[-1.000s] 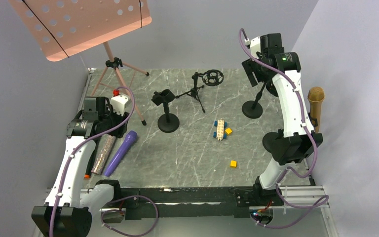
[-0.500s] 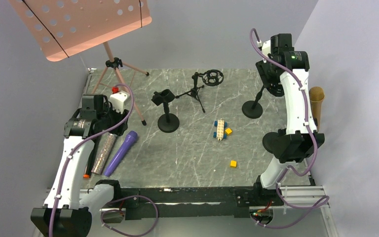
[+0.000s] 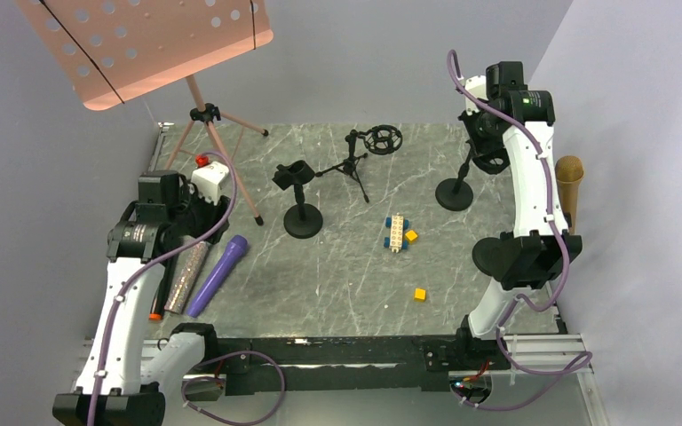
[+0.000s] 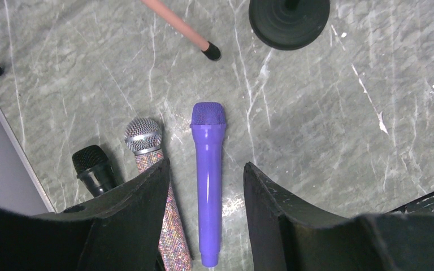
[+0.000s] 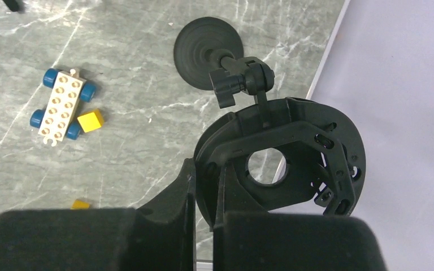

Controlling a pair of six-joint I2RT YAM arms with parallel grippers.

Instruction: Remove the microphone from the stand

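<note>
Pinching stand's ring clip (image 5: pixel 316 141), right pincer (image 5: pixel 205 169); left pincer (image 4: pixel 206 166) half-open over purple microphone (image 4: pixel 209 186)

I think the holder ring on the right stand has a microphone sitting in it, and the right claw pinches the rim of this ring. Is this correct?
Not quite. The holder ring on the right stand is empty: the right wrist view shows its middle as an open hole with no microphone in it. The rest holds: the right claw is shut on the ring's rim.

No legible text or labels
</note>
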